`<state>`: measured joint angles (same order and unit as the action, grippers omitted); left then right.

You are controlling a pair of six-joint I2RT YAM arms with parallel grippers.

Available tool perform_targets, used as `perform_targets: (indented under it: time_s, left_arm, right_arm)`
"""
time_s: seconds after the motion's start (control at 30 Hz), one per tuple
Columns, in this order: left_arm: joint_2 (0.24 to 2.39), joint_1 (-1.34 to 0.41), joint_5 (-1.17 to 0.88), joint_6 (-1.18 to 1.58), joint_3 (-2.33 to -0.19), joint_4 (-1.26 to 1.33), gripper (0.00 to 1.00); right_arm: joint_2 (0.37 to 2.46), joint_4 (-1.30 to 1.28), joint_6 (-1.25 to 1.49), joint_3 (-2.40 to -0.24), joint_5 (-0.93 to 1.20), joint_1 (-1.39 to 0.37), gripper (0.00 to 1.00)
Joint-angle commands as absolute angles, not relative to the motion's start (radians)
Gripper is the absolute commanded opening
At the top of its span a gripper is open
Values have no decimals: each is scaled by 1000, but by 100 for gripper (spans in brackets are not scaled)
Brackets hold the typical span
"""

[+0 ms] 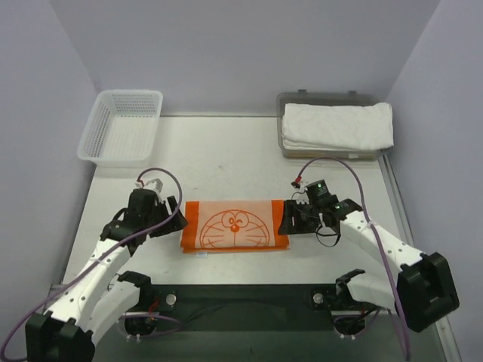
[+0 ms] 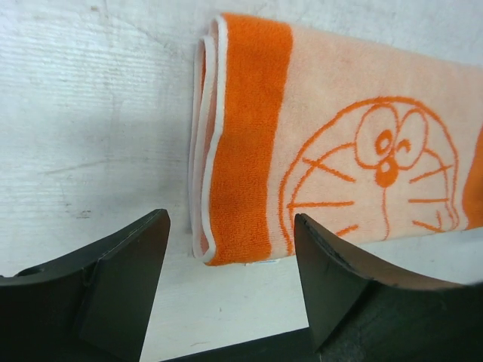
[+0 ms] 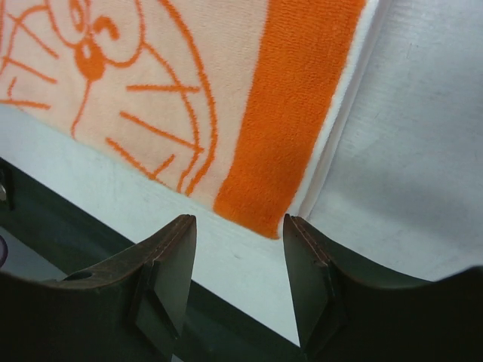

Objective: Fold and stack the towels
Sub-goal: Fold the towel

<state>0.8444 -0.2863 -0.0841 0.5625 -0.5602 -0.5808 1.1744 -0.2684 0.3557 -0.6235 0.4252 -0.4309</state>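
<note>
An orange-and-white towel with a cartoon cat face (image 1: pixel 234 225) lies folded into a flat strip on the table near the front edge. My left gripper (image 1: pixel 178 217) hovers at its left end, open, with nothing between its fingers; the towel's folded left end (image 2: pixel 241 151) shows just beyond the gripper (image 2: pixel 231 249). At the towel's right end my right gripper (image 1: pixel 287 220) is open and empty too, its fingers straddling bare table below the towel's orange band (image 3: pixel 294 113). Folded white towels (image 1: pixel 338 125) lie in the grey tray (image 1: pixel 290 102) at the back right.
A white mesh basket (image 1: pixel 121 127) stands at the back left. The table's front edge and the dark base rail (image 1: pixel 249 298) run just below the orange towel. Walls close in on both sides.
</note>
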Motion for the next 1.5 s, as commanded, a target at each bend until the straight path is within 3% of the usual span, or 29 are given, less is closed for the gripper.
perform_targets:
  time_s: [0.0,0.1,0.2,0.3,0.47,0.7,0.97,1.3,1.47]
  left_arm:
    - [763,-293,-19,560,-652,-649,77]
    - [761,-325,-9,569,-693,-654,76]
    - [816,-380,-8,616,-735,-638,66]
    - [891,-474,21,644,-746,-602,62]
    - [1006,-546,29,727,-674,-537,54]
    - [1051,-584,0,860,-464,-474,44]
    - [1039,-537,0,907,-410,-495,36]
    - [841,-545,0,873,-505,-551,49]
    - [862,-661,93,784,-629,-525,72]
  right_arm:
    - [1068,-359,337,-673,384,-459,49]
    - [1023,-362,347,-701,364,-460,48]
    - [1063,-362,360,-767,368,-462,41]
    - [1123,-341,383,-778,371,-477,40]
    - [1207,-278,449,-709,402,-485,27]
    - [1313,-285,462,-601,463,-477,26]
    - [1345,-291,445,-555,466,-376,25]
    - [1102,-321,462,-627,417,-408,26]
    - [1048,-322,497,-609,332,-327,43]
